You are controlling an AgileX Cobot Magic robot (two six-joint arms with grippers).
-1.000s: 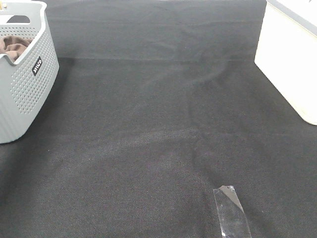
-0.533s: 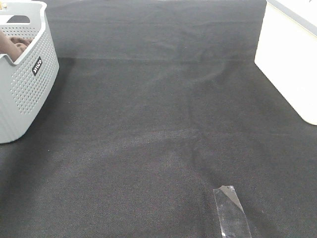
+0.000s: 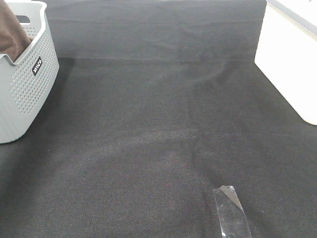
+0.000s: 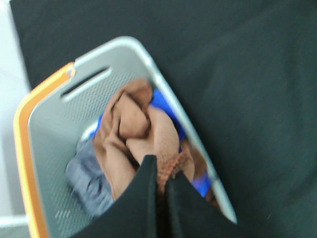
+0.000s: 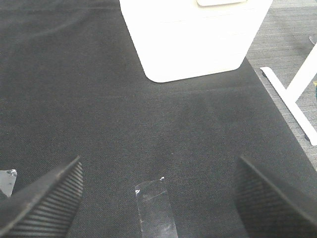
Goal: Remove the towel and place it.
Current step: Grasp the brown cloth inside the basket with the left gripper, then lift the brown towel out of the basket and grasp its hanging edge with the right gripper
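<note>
The brown towel (image 3: 11,29) rises bunched out of the grey perforated basket (image 3: 29,84) at the far left of the exterior high view. In the left wrist view my left gripper (image 4: 161,181) is shut on a fold of the towel (image 4: 133,124), which hangs down into the basket (image 4: 119,47). A blue item (image 4: 163,101) and a grey cloth (image 4: 86,178) lie under it. The left gripper is out of the exterior high view. My right gripper (image 5: 158,168) is open and empty above the black table cloth, far from the basket.
A white box (image 3: 292,59) stands at the right edge; it also shows in the right wrist view (image 5: 193,34). A strip of clear tape (image 3: 232,210) lies on the black cloth near the front, below the right gripper (image 5: 154,208).
The brown towel has risen higher out of the basket at the far left. Nothing else has moved.
</note>
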